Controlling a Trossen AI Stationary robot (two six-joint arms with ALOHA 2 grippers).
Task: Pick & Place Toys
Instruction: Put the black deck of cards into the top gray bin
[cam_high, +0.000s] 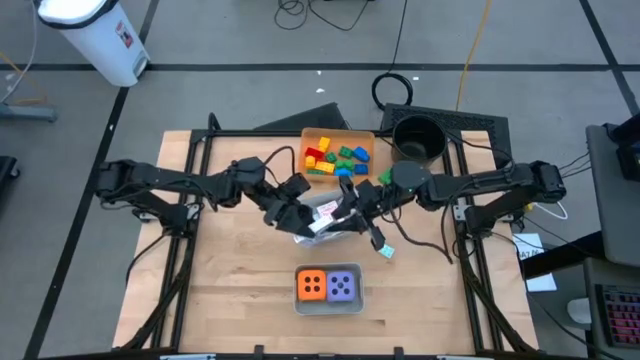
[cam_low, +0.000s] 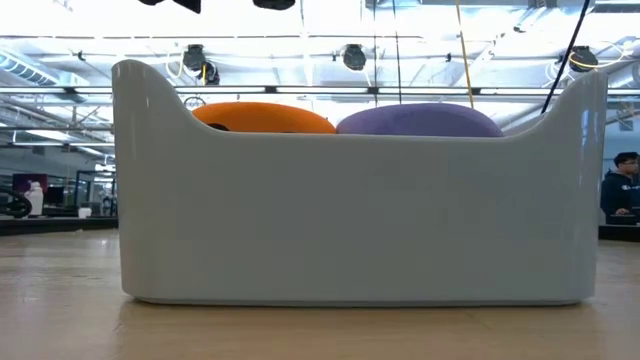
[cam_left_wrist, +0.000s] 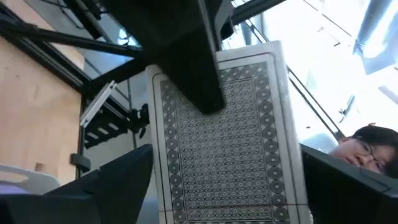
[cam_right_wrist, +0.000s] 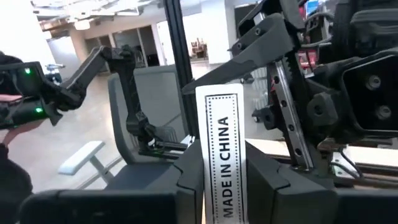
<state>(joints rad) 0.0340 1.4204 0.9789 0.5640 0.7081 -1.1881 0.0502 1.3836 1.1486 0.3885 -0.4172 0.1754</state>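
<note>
A white pack of playing cards (cam_high: 325, 212) with a patterned back (cam_left_wrist: 236, 149) hangs above the middle of the table, between my two grippers. My right gripper (cam_right_wrist: 224, 186) is shut on it. My left gripper (cam_left_wrist: 227, 186) is open, its fingers standing on either side of the pack. Coloured bricks (cam_high: 335, 157) lie in the orange tray (cam_high: 306, 135) at the back. The orange die (cam_high: 312, 285) and the purple die (cam_high: 343, 287) sit in a grey tray (cam_high: 328, 305) near the front edge. A teal card (cam_high: 385, 252) lies flat on the table. My right gripper pinches the pack's two broad faces between its fingers; the narrow printed side (cam_right_wrist: 224, 143) faces its camera. One finger (cam_left_wrist: 193, 68) lies on the patterned face. The pack is lifted clear and stands upright. My left gripper's fingers (cam_left_wrist: 118, 186) flank the pack's long edges; whether they touch, I cannot tell.
A black pot (cam_high: 418, 140) stands at the back right beside the orange tray. In the low view the grey tray's wall (cam_low: 360, 220) fills the picture. People show in the room beyond (cam_left_wrist: 364, 152) (cam_low: 622, 185). Bare wood lies left and right of the dice tray.
</note>
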